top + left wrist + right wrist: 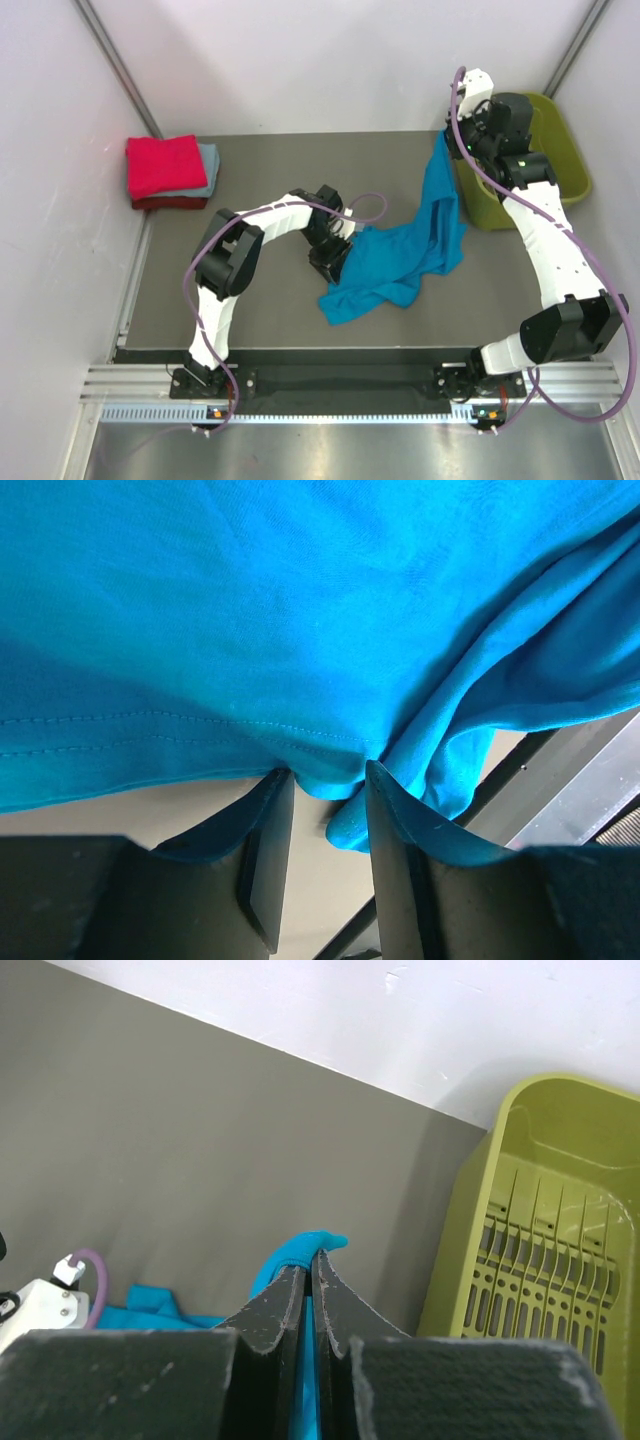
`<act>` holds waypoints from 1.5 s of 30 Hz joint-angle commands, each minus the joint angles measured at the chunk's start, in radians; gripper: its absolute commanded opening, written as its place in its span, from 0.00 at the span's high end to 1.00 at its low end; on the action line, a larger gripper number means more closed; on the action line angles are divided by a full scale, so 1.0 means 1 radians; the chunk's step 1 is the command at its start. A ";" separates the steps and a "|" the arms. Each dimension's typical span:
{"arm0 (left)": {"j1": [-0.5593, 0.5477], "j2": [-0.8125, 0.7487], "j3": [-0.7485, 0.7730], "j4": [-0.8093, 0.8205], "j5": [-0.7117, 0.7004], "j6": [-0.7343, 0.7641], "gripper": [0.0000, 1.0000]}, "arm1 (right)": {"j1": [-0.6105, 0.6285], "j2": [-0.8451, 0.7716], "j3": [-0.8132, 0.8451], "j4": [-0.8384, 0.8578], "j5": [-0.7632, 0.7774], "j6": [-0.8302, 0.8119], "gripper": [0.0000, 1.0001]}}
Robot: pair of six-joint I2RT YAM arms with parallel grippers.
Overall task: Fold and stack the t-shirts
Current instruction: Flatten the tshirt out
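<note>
Top external view: one teal shirt (400,255) clamped by the right gripper, the left (340,250) one part open around its edge; three folded shirts, red (162,165) atop grey-blue (208,168) atop dark red; one green basket (560,150) beside.

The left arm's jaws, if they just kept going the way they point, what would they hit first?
The teal t-shirt. In the left wrist view the cloth fills the space straight ahead of the left gripper, a fold already bunched between its jaws. What lies behind the cloth is hidden.

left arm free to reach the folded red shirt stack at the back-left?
Probably not yet: the left gripper looks part open around the edge of the teal-blue cotton shirt. The table between it and the folded red shirt looks bare.
</note>
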State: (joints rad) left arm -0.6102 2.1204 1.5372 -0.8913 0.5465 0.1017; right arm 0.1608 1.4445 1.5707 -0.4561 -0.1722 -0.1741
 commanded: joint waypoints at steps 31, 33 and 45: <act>0.001 -0.203 0.208 0.058 -0.011 0.013 0.60 | 0.003 -0.019 0.045 0.065 0.014 -0.005 1.00; 0.006 -0.220 0.271 0.058 -0.011 0.013 0.60 | 0.003 -0.016 0.049 0.068 0.014 -0.001 1.00; 0.207 -0.244 0.520 0.106 -0.481 0.112 1.00 | 0.005 0.004 0.075 0.066 0.010 0.004 1.00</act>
State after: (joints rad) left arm -0.4458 1.9251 2.0178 -0.8013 0.0902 0.2222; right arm 0.1608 1.4513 1.5917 -0.4484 -0.1585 -0.1795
